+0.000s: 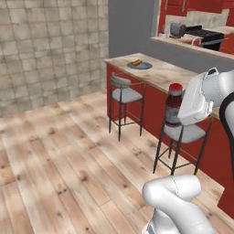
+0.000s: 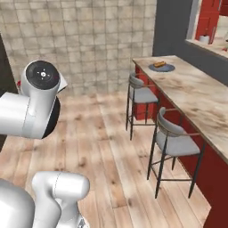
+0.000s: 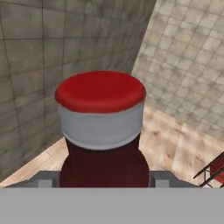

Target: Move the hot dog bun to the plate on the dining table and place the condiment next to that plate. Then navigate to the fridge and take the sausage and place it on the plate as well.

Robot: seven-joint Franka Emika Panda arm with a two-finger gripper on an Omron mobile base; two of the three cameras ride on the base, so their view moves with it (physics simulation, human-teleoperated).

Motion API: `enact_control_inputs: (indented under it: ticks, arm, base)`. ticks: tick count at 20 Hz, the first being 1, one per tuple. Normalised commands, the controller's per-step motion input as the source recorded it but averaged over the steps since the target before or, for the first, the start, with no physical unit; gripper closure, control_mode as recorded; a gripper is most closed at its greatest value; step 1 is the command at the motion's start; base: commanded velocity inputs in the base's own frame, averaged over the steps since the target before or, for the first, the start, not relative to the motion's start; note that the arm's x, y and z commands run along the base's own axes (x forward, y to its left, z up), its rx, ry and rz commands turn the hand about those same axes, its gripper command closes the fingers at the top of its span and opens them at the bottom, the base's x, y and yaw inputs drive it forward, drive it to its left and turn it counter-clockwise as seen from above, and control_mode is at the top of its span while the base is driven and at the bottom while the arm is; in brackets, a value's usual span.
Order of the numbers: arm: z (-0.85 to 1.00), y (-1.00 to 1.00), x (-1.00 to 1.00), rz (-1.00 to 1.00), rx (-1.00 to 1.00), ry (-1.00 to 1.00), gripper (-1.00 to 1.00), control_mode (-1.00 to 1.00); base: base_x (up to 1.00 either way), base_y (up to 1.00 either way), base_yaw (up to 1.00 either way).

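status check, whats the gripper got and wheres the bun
Gripper shut on the condiment, carried upright in the air, short of the dining table. Hot dog bun already on the plate at the far end. Two stools alongside the table, nothing blocking.

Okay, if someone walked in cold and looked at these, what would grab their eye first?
Probably the condiment, a dark red sauce bottle held in the air by the white arm's gripper, looming large in the hand view. Next, the bun already lying on the plate at the dining table's far end.
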Motion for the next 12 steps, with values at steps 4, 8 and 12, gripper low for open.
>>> enact_control_inputs:
  ticks: [4, 8, 12]
  arm:
    - [0.00, 0.00, 0.00, 0.00, 0.00, 0.00, 1.00, 1.00]
    - [0.00, 0.00, 0.00, 0.00, 0.00, 0.00, 1.00, 1.00]
    - [0.00, 0.00, 0.00, 0.00, 0.00, 0.00, 1.00, 1.00]
  base:
    - [0.98, 0.99, -0.53]
    - [0.94, 0.97, -0.53]
    - [0.91, 0.95, -0.52]
